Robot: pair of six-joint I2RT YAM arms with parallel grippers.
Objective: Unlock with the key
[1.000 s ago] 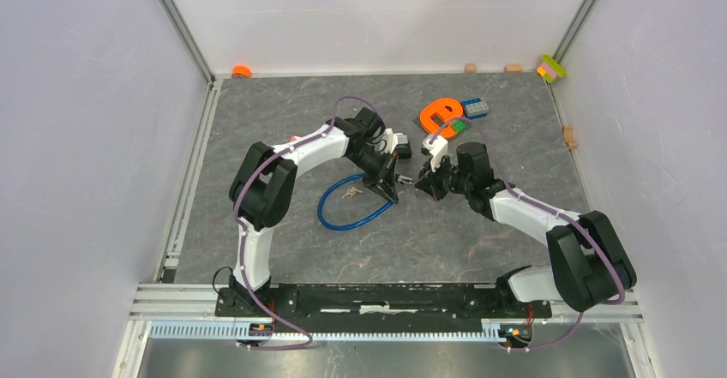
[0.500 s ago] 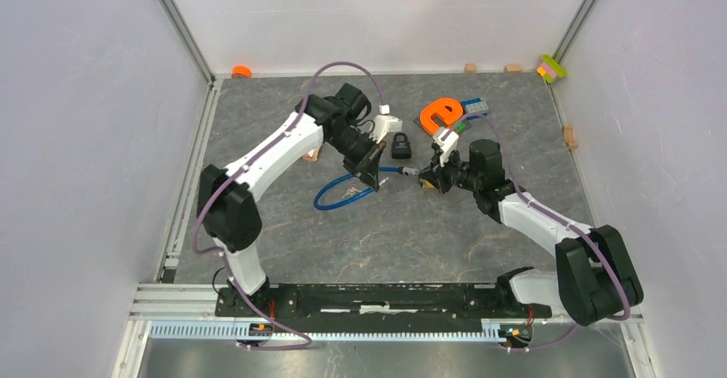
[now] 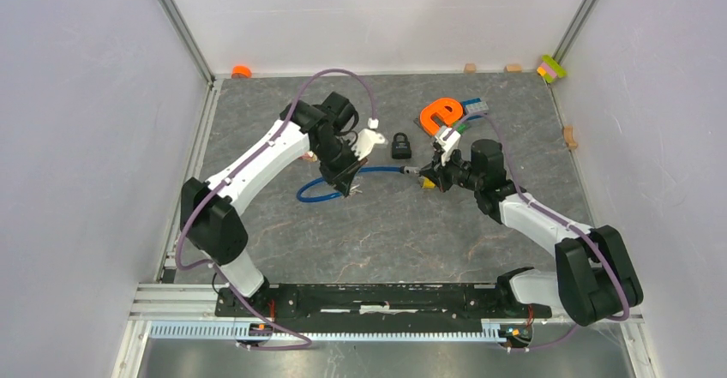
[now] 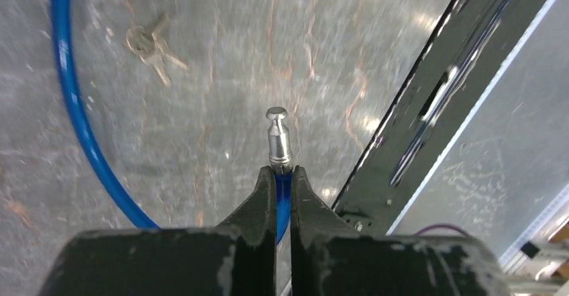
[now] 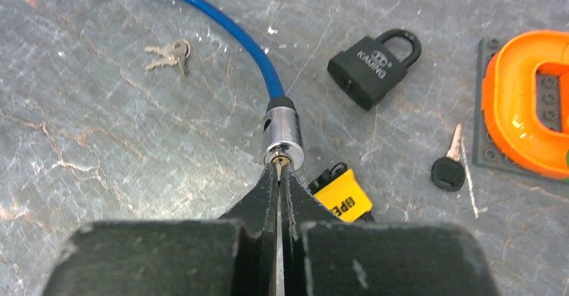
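Observation:
A blue cable lock lies open on the table. My left gripper is shut on the cable just behind its silver pin end and holds that end free, apart from the lock. My right gripper is shut on a thin key that sits in the keyhole of the silver lock cylinder at the cable's other end. A yellow tag lies beside the right fingers. In the top view the left gripper and the right gripper are well apart.
A black padlock and a black-headed key lie beyond the cylinder. An orange piece on a grey plate lies at the right. A small pair of keys lies inside the cable loop. Small blocks line the back edge.
My left gripper has drawn the cable's pin end left, away from the lock cylinder, opening a gap. The right gripper stays at the cylinder.

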